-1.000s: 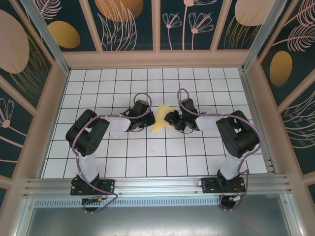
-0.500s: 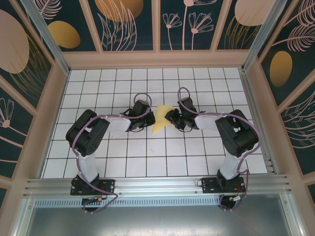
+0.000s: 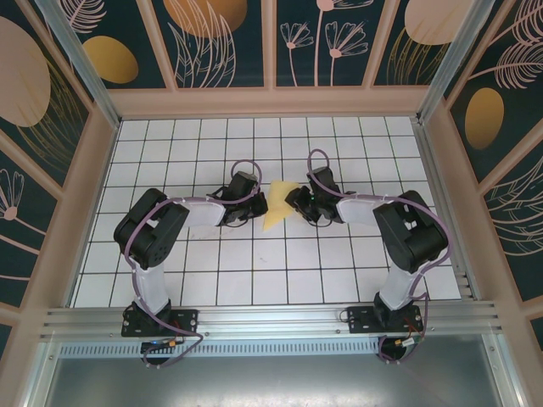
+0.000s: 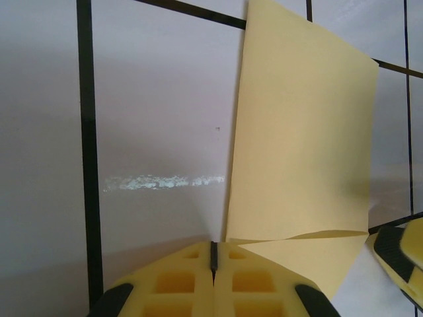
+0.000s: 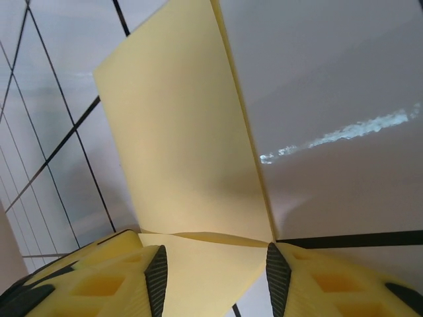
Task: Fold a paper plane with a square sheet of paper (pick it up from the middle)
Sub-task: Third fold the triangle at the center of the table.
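Not much changes from a second back. The right gripper (image 5: 217, 267) has crept a hair toward the back wall and its fingers have eased apart a touch. They're spread now, with the lower flap of the square sheet of paper (image 3: 278, 206) sitting between them. The left gripper (image 4: 213, 261) hasn't budged, fingers pressed tight together right at the sheet's corner, and I can't tell if any paper is caught in there. The sheet sits mid-table (image 3: 254, 271) between both claws, with a fold across it. There's loads of bare tile all round, and the side walls (image 3: 100, 195) are well apart.
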### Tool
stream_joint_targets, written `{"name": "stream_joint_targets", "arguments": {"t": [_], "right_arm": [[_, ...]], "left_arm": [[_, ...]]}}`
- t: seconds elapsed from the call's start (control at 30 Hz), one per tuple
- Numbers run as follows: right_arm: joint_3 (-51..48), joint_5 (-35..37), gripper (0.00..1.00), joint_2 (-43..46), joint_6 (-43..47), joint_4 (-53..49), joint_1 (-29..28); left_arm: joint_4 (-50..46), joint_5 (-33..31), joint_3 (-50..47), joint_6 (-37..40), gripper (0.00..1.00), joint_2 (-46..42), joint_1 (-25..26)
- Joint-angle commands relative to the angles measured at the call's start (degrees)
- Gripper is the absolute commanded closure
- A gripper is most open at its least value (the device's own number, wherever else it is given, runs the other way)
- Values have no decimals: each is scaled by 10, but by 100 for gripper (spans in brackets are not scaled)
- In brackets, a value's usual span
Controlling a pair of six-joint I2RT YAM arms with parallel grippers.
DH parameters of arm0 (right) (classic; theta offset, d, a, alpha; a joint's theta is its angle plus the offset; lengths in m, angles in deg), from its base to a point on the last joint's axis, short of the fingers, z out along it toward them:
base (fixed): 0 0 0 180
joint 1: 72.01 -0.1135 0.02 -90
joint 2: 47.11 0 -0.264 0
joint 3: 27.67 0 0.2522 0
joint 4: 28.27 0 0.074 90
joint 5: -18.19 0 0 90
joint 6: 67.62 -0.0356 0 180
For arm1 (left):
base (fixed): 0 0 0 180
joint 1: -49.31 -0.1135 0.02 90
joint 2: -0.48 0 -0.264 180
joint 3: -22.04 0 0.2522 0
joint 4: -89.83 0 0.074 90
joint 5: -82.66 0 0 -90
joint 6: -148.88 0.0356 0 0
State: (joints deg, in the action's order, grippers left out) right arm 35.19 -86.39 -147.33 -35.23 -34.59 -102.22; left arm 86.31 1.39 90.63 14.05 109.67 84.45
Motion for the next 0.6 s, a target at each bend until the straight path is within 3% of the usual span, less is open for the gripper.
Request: {"name": "stream_joint_targets", "arguments": {"t": [0.0, 0.57], "right_arm": [[0, 24, 52, 27, -7, -13, 0], [27, 5, 52, -25, -2, -24, -4]], "left_arm": [[-39, -2, 4, 20, 95, 35, -3], [-43, 1, 5, 24, 95, 38, -2]]}}
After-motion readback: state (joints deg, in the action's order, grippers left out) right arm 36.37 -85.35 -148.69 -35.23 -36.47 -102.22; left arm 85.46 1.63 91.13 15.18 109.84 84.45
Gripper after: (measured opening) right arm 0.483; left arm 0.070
